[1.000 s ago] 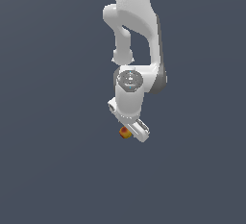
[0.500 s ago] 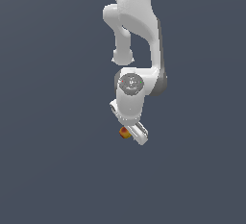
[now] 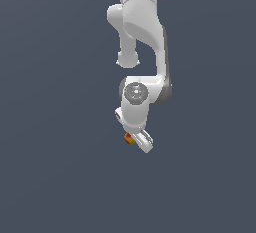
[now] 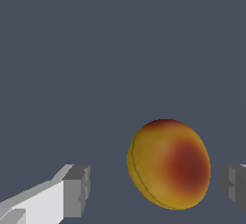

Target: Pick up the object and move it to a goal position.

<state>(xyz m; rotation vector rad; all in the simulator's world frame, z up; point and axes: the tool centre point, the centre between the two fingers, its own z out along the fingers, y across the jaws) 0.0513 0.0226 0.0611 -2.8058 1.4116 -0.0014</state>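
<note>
Arm: I see my white jointed robot arm (image 3: 142, 37) reaching down over a plain grey-blue surface.
End effector: my white end effector (image 4: 153, 187) is spread wide; both grey fingertips (image 4: 77, 190) stand apart from the ball, holding nothing.
Object: small round ball mottled orange, yellow and red (image 4: 168, 164), between the fingertips, nearer one of them.

Plain open room lies all round the ball (image 4: 168, 164), which sits untouched between the parted jaws.

The white arm (image 3: 142, 52) reaches down; the small orange ball (image 3: 128, 138) sits right at the jaws, touching neither fingertip.
</note>
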